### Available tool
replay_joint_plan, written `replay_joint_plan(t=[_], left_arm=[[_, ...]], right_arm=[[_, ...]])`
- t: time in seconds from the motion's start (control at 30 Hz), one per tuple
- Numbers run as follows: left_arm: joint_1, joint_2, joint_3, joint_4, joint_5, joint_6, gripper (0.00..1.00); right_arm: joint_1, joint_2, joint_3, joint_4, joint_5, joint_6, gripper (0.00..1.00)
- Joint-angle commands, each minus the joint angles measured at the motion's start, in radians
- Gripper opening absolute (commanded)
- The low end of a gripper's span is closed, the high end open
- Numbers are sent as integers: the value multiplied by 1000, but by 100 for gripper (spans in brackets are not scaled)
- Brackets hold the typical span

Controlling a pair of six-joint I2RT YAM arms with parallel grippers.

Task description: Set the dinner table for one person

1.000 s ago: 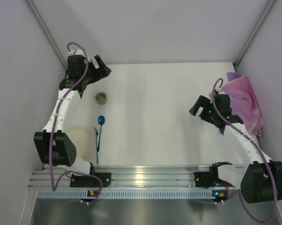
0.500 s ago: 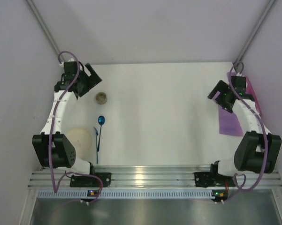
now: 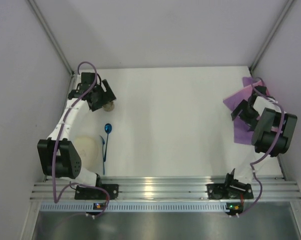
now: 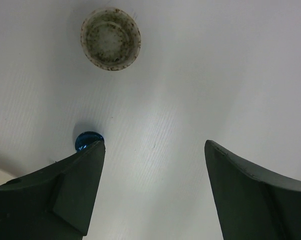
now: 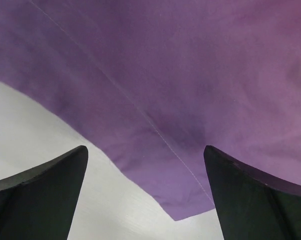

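Observation:
The dinner table (image 3: 180, 125) is a plain white tabletop. A small speckled cup (image 3: 109, 106) stands at the far left, also in the left wrist view (image 4: 110, 38). A blue spoon (image 3: 106, 131) lies nearer, its bowl showing in the left wrist view (image 4: 85, 139). A cream plate (image 3: 87, 150) sits left of the spoon. My left gripper (image 3: 105, 97) hovers open and empty beside the cup (image 4: 154, 150). A purple cloth (image 3: 242, 131) lies at the right edge. My right gripper (image 3: 239, 110) is open and empty just above its edge (image 5: 145, 155), with the cloth (image 5: 190, 75) filling that view.
A ribbed aluminium rail (image 3: 165, 187) runs along the near edge, with both arm bases on it. Grey walls close in the left, right and far sides. The right arm is folded back over the cloth by the right wall.
The purple cloth still lies spread on the table and my right gripper is free of it. My left gripper moved from the far left corner to the cup.

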Motion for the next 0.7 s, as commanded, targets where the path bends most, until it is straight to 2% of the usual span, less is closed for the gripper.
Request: replay_joint_plan(t=[0.0, 0.13, 0.2, 0.23, 0.27, 0.33, 0.37, 0.4, 0.43, 0.53, 0.63, 0.67], left_arm=[[5, 12, -8, 4, -28, 39, 86], [5, 45, 1, 1, -25, 51, 83], [5, 56, 9, 3, -28, 56, 83], [5, 62, 11, 3, -28, 57, 83], [5, 68, 12, 3, -27, 59, 83], [5, 78, 20, 3, -30, 60, 82], [3, 82, 23, 1, -28, 60, 82], [5, 88, 28, 3, -22, 59, 81], [5, 90, 28, 3, -21, 56, 81], [3, 93, 35, 3, -14, 42, 80], [-4, 82, 47, -2, -27, 33, 79], [-10, 79, 51, -5, -45, 30, 79]], right_arm=[[-2, 76, 43, -3, 11, -25, 100], [11, 125, 25, 23, 20, -21, 100], [20, 144, 17, 28, 23, -16, 87], [21, 148, 15, 30, 25, -13, 79], [29, 152, 12, 33, 26, -5, 52], [41, 162, 12, 31, 30, -1, 32], [64, 164, 12, 30, 33, 1, 13], [78, 161, 15, 27, 31, 2, 4], [96, 158, 17, 20, 34, 2, 0], [204, 118, 31, -4, 46, 10, 0], [390, 75, 87, -76, 75, 21, 0], [488, 66, 130, -96, 77, 36, 0]])
